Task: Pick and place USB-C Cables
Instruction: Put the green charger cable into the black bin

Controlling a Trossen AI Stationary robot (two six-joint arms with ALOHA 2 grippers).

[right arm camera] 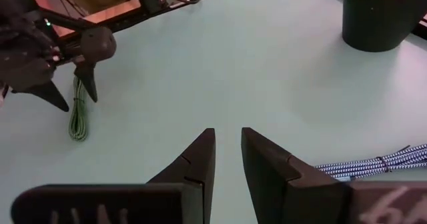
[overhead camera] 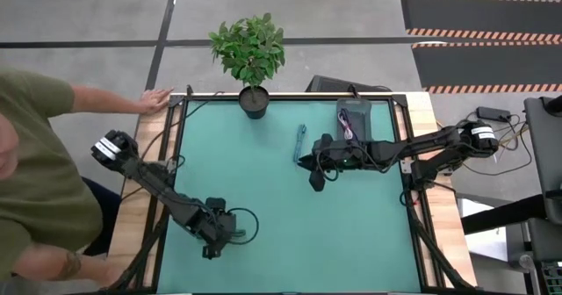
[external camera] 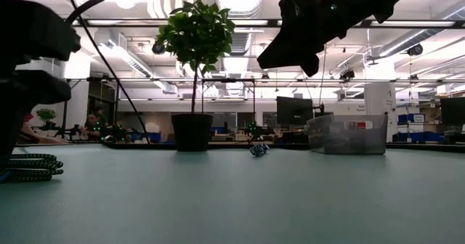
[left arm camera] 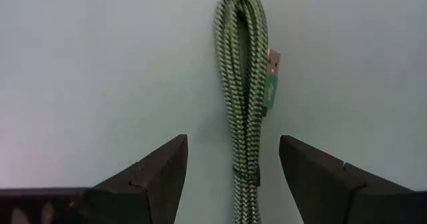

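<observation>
The green cable (left arm camera: 243,84), a braided bundle, lies flat on the mat. My left gripper (left arm camera: 233,151) hovers over it near the table's near-left part (overhead camera: 219,232), open, one finger on either side of the bundle without touching it. The teal cable (overhead camera: 299,143) lies on the mat past mid-table. My right gripper (right arm camera: 228,134) hangs above the mat just near of it (overhead camera: 314,181), holding nothing, its fingers open by only a narrow gap. The purple cable (overhead camera: 349,124) lies inside the clear bin (overhead camera: 364,111). No white cable shows.
A potted plant (overhead camera: 253,102) stands at the far edge, and the clear bin (external camera: 347,135) to its right. A person stands at the table's left, one hand (overhead camera: 158,98) on the far-left corner. Black robot wires run along both arms.
</observation>
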